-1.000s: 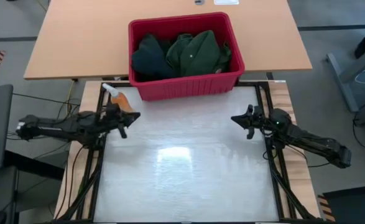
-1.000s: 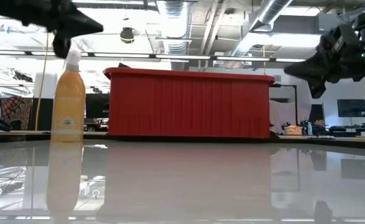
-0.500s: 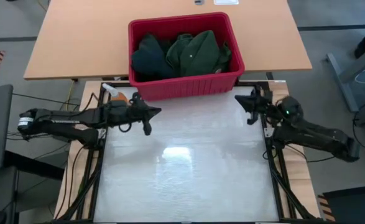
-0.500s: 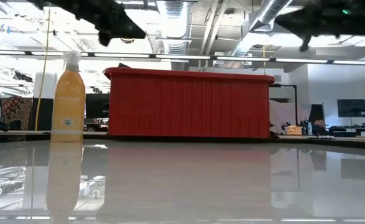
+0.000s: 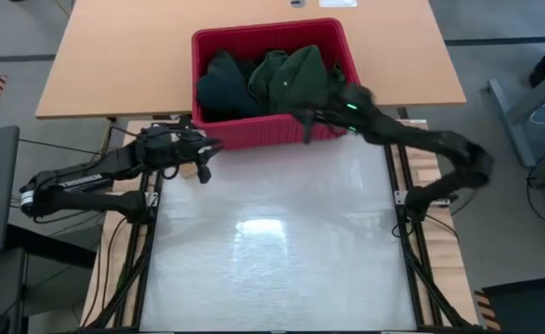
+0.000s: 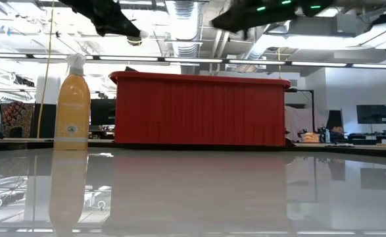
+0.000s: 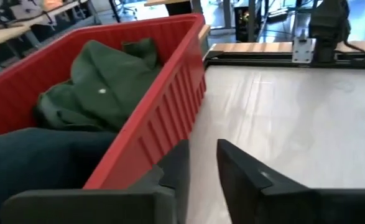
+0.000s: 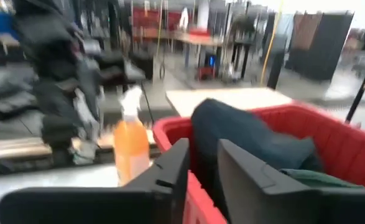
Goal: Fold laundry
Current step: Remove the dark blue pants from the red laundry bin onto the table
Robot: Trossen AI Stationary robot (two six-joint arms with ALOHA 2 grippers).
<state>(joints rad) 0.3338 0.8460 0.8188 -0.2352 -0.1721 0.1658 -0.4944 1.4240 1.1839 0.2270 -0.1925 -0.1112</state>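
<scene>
From my seat, the work surface [image 5: 281, 250] reads as smooth and glossy, a pale sheet that throws back the ceiling lights and mirrors the bin [image 6: 199, 108] in the low view. That bin is red plastic with ribbed walls and a slight sheen. Inside it the laundry [image 5: 291, 79] is soft, matt cloth, dark green beside a near-black piece, creased and lumpy. The spray bottle [image 6: 72, 105] is translucent orange plastic with a white plastic nozzle. Behind, the tabletop [image 5: 123, 56] looks like matt light wood. Both arms look matt black, the left claw [image 7: 201, 165] showing hard, smooth fingers.
</scene>
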